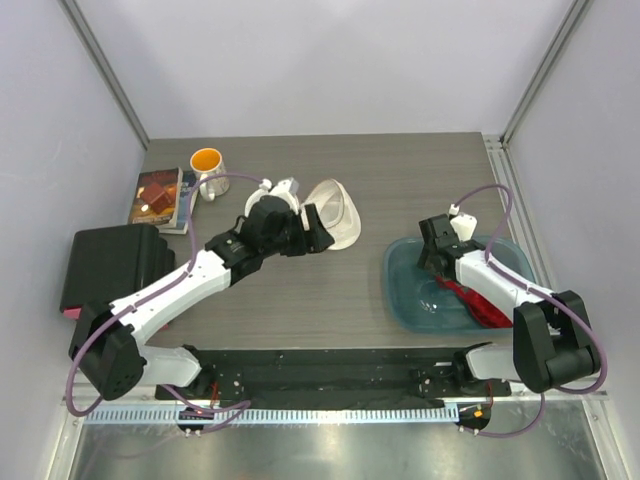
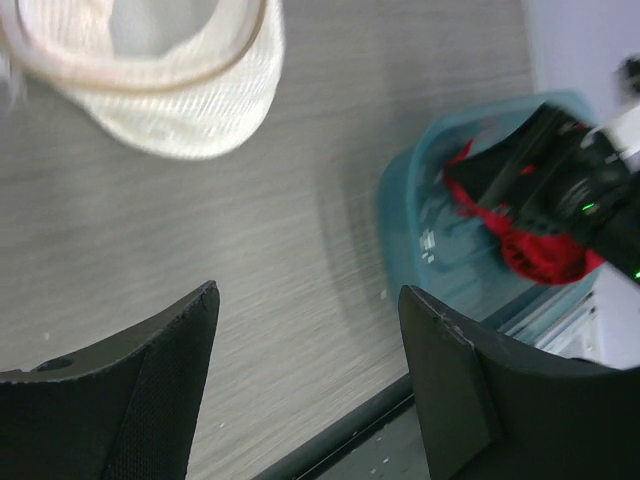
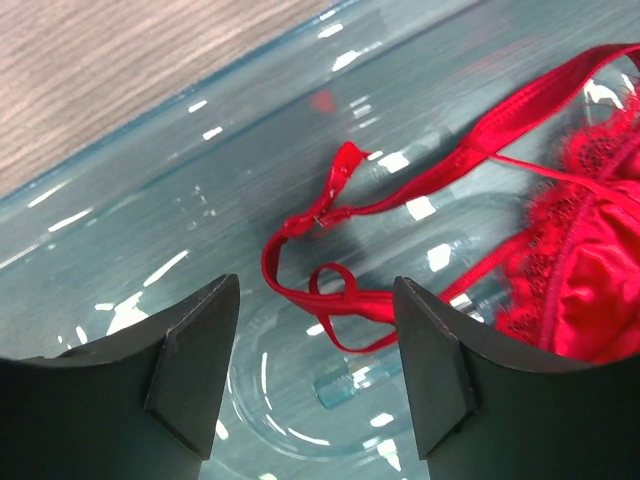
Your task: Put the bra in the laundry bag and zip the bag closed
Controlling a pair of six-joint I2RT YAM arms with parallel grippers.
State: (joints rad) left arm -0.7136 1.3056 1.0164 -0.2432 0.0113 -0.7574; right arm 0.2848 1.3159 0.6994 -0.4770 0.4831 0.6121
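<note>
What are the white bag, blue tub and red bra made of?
The bag looks like soft white mesh cloth: tiny holes show. The tub seems see-through bluish plastic, shiny with bright glints. The bra looks like red cloth with lacy edges.

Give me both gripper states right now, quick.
Left gripper: open, empty, near the laundry bag.
Right gripper: open, empty, over the bra in the bin.
</note>
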